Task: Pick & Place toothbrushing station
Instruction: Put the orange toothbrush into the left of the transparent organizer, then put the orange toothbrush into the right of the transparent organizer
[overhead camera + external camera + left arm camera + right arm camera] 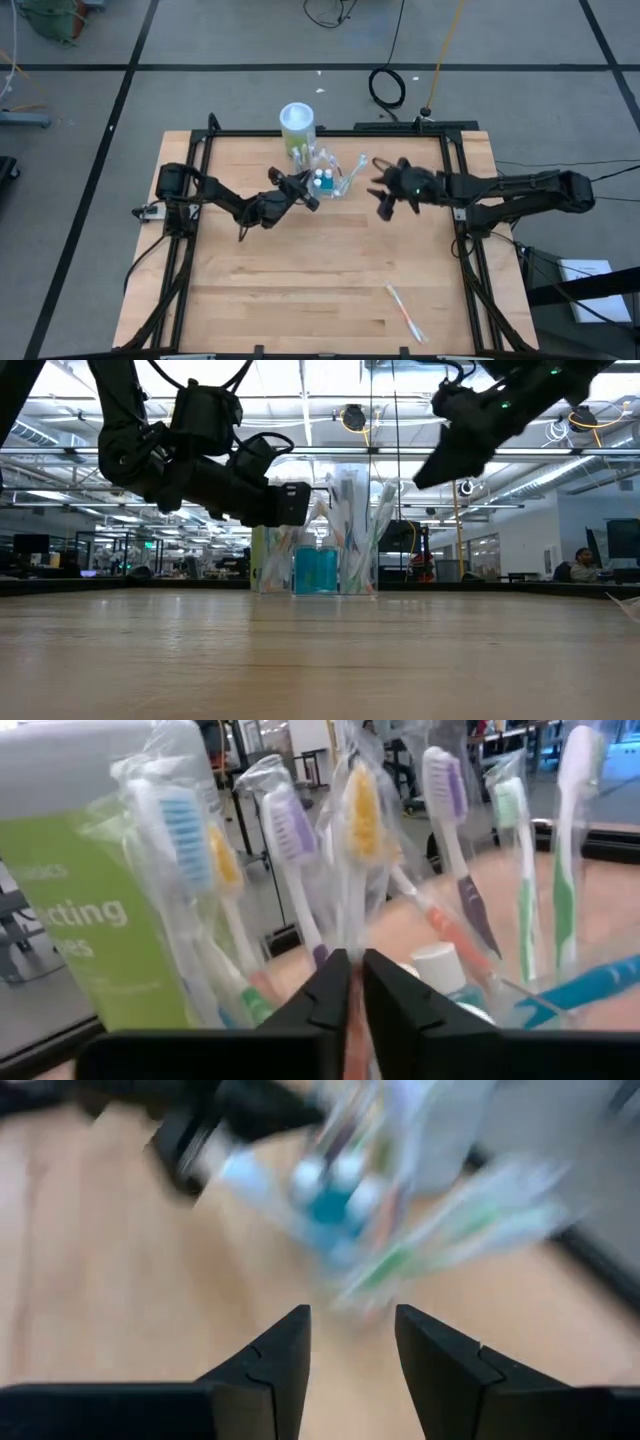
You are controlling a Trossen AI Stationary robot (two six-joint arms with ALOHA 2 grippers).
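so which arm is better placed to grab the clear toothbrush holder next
Left. Its end effector is right at the clear plastic toothbrush holder, fingers nearly closed around a wrapped toothbrush; the right end effector hangs open, farther off.

The left gripper has its two dark fingers nearly together, with only a thin slit between the tips, and something thin and orange-pink shows in that slit; just beyond stand wrapped toothbrushes in crinkled clear film, heads up, with blue, yellow, purple and green bristles; a green canister with white lettering rises beside them; a small white cap and a blue handle sit low among the brushes; the wooden table lies behind.
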